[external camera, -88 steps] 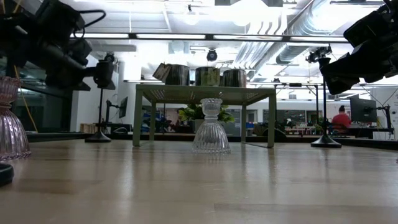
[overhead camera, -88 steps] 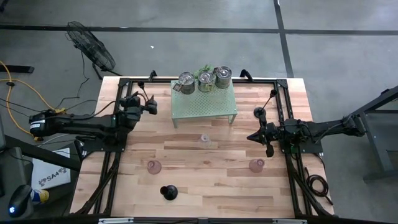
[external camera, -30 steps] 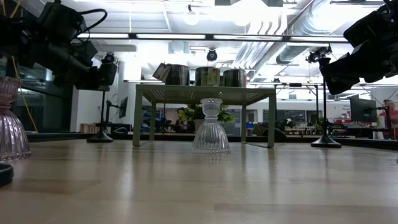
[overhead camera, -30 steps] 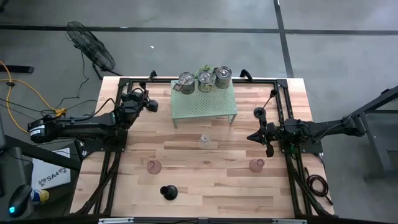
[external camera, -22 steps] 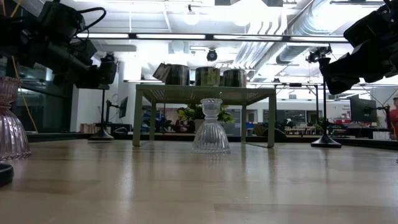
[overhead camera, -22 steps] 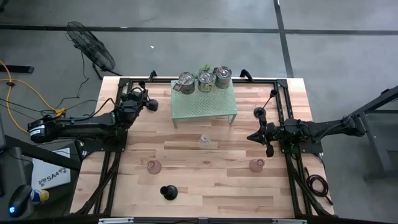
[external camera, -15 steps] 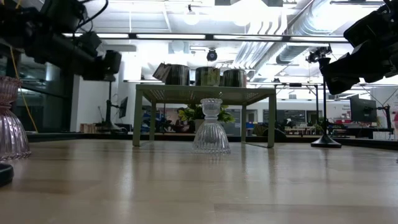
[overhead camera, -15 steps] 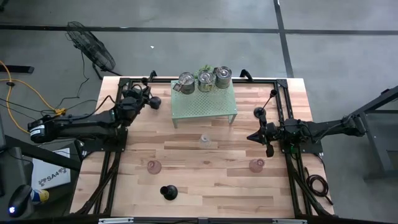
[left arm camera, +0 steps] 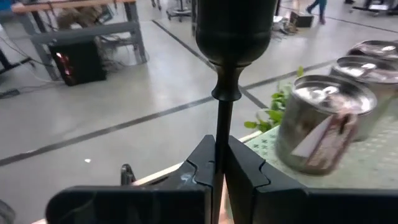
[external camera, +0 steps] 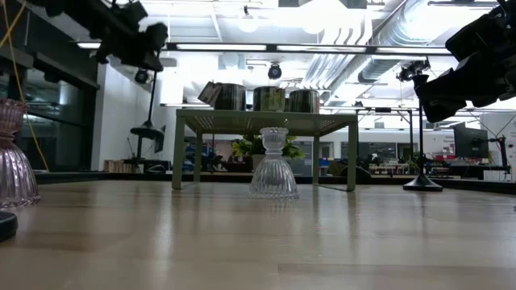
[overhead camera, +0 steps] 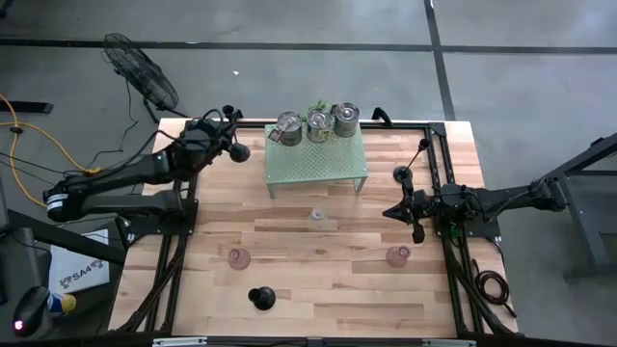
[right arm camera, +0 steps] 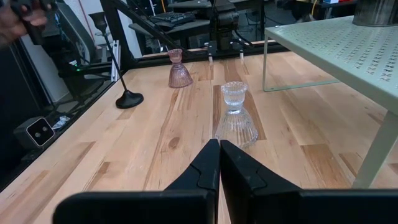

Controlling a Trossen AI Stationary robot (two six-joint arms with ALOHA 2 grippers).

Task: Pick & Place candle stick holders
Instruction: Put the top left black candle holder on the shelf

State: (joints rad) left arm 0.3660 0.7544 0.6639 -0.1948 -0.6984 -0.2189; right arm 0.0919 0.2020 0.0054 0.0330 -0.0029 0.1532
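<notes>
Two arms are working at this wooden table (overhead camera: 318,280), and only the left one is busy: the left gripper (left arm camera: 219,163) is pinching the thin stem of a black candle stick holder (left arm camera: 231,46), its fingers (left arm camera: 247,173) pressed tight against the stem on both sides, with the cup end pointing up. From above, that holder (overhead camera: 239,152) is being carried in the air near the back left corner of the table, just beside the pale green rack (overhead camera: 318,164), and from table height it is hanging clear of the surface (external camera: 147,129). The right gripper (right arm camera: 219,163) is waiting over the right side of the table (overhead camera: 393,211), its two fingers squeezed together with nothing between them. On the rack three shiny silver cups (overhead camera: 318,123) are sitting in a row with a leafy plant (overhead camera: 315,108) poking up behind them (the nearest cup is looming large past the left wrist (left arm camera: 323,121)). A clear glass holder (overhead camera: 316,218) is standing upright on the table just in front of the rack, and it is showing plainly from table height too (external camera: 273,165). Nearer the front edge, one pink glass holder (overhead camera: 239,257) is standing to the left and another pink holder (overhead camera: 397,255) to the right, well apart. A second black holder (overhead camera: 261,298) is standing near the front, and a third black holder (overhead camera: 401,173) is standing beside the rack's right side.
</notes>
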